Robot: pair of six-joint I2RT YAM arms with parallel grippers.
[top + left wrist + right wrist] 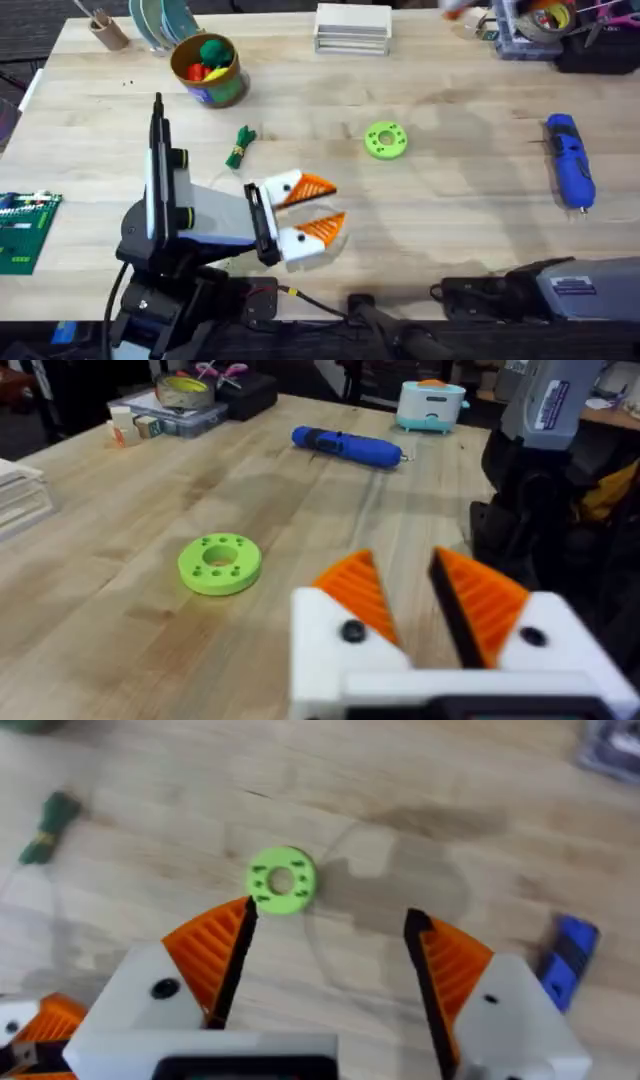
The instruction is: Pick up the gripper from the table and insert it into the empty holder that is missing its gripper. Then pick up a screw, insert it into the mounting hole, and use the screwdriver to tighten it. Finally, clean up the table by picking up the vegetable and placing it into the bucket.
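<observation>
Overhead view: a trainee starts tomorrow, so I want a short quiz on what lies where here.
1. True or false: the vegetable lies on the table, outside the bucket.
2. Which thing lies farthest toward the right arm's side of the table?
A. the screwdriver
B. the vegetable
C. the bucket
3. Fill the gap: the left tool is ___ (open or shut).

Key: 1 true; 2 A; 3 open.
</observation>
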